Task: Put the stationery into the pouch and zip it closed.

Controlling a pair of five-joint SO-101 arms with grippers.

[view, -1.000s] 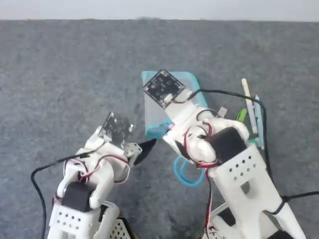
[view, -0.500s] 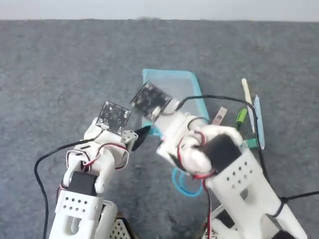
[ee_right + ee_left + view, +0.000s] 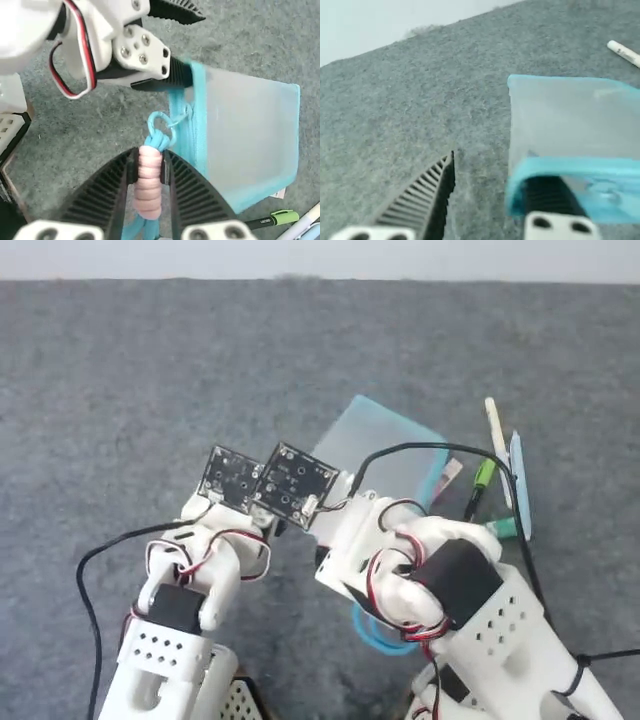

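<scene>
2 arms of mine angle in from the near edge of the grey felt-covered table (image 3: 120, 390). Their wrists lean toward each other, so the camera boards (image 3: 232, 478) sit side by side over the near corner of the frosted translucent pouch with the light blue zip edge (image 3: 385, 450). The pouch is skewed, its zip edge toward me and lifted off the felt.

My left claw (image 3: 495, 167) is spread wide. 1 ribbed black finger (image 3: 432, 192) stands apart over bare felt. The other is tucked at the blue zip edge at the pouch's corner; whether it is inside the mouth or under it I cannot tell.

My right claw (image 3: 149, 155) is pinched on the pink ribbed toggle (image 3: 148, 195) of the light blue cord (image 3: 160, 122), whose loop hangs from the zip slider.

5 pieces of stationery lie on the felt just beside the pouch's right side: a white pencil (image 3: 495, 435), a green-capped marker (image 3: 484, 473), a light blue pen (image 3: 520, 485), a small pale piece and a teal-green one.
</scene>
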